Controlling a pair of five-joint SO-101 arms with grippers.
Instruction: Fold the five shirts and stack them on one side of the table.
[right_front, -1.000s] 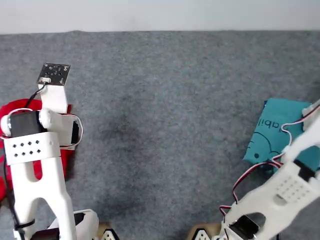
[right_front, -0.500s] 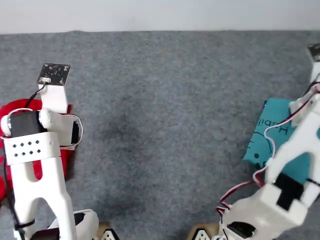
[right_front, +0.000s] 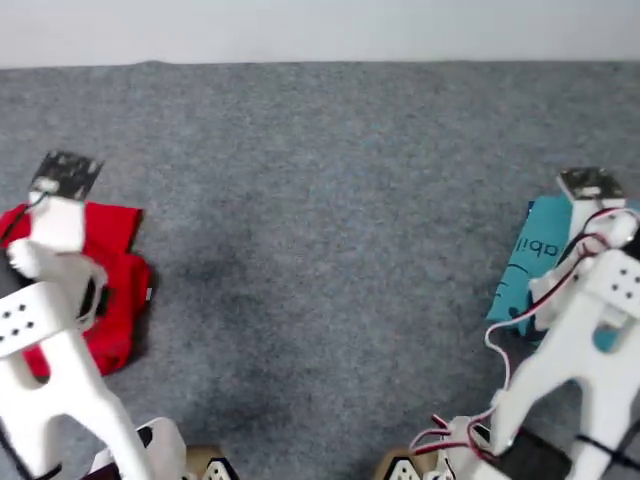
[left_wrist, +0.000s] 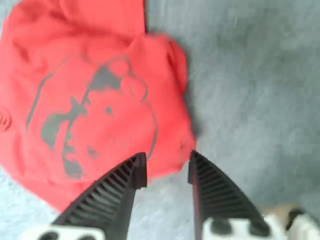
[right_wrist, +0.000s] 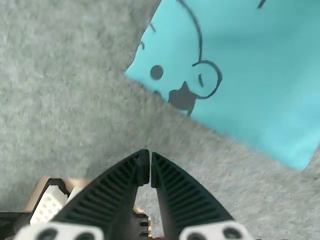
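A red shirt (right_front: 108, 262) with a grey cartoon print lies bunched at the table's left edge, under the left arm. In the left wrist view the red shirt (left_wrist: 95, 100) spreads beneath my left gripper (left_wrist: 166, 167), whose black fingers stand open over the shirt's near edge. A folded teal shirt (right_front: 545, 255) with dark print lies at the table's right edge, partly covered by the right arm. My right gripper (right_wrist: 147, 162) is shut on nothing, above grey table just off a corner of the teal shirt (right_wrist: 240, 75).
The grey felt-covered table (right_front: 330, 200) stretches wide between the two shirts. A white wall strip runs along the far edge. The arms' bases (right_front: 420, 465) and cables sit at the near edge.
The left arm has swung left toward the table edge, uncovering more of the red shirt. The right arm has swept over the teal shirt and now points its gripper down just off a corner of it.
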